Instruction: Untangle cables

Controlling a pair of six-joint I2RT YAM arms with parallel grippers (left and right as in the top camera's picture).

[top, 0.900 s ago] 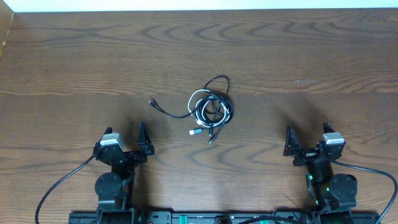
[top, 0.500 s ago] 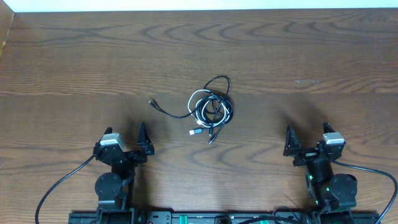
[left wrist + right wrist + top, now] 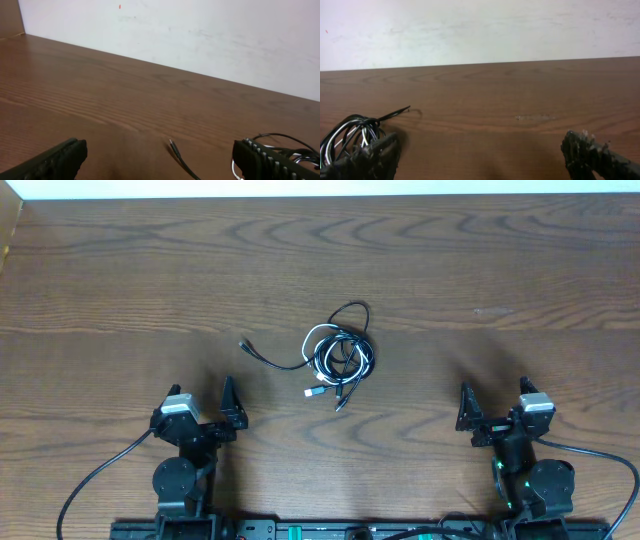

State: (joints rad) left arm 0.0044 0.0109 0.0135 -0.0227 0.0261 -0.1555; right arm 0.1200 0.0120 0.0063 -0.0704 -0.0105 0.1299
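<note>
- One knotted bunch of cables (image 3: 338, 358) lies near the middle of the bench (image 3: 500, 270), ahead of both arms.
- The cords are thin and looped. Most are black and one is white; how many black ones cannot be told.
- A black strand trails left to a small plug (image 3: 243, 342), and a white plug (image 3: 315, 392) pokes out toward the arms.
- There are two claws. The left claw (image 3: 203, 402) and right claw (image 3: 497, 405) are both spread wide, hold nothing, and sit well apart from the bunch.

Overhead straight down, wrists low, sharing cables (image 3: 340, 355)
</note>
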